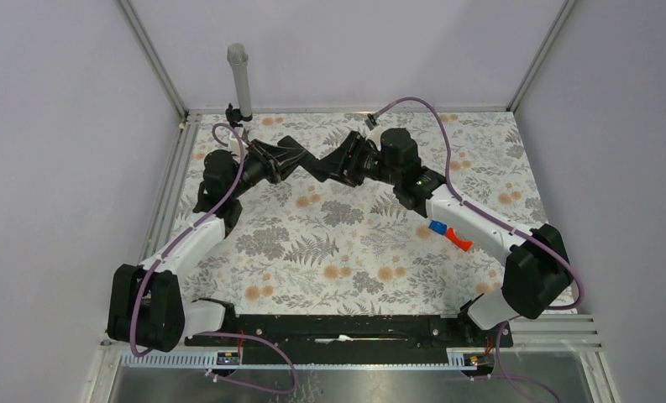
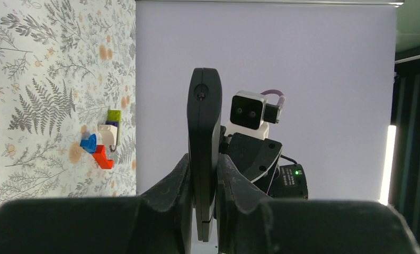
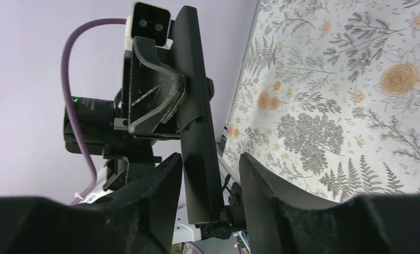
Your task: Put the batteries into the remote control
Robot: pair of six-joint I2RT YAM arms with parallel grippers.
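Here, left end effector clamps remote control; right end effector straddles it, half-open.

Table: floral cloth, pale walls on three sides.
Left arm and right arm: each reaches to the far middle, where the left gripper and right gripper meet tip to tip. Anything between them is dark on dark and cannot be made out.
Cable: purple, one along each arm.
Toy pieces: red and blue, just beside the right arm.
Post: grey, upright, far left corner.
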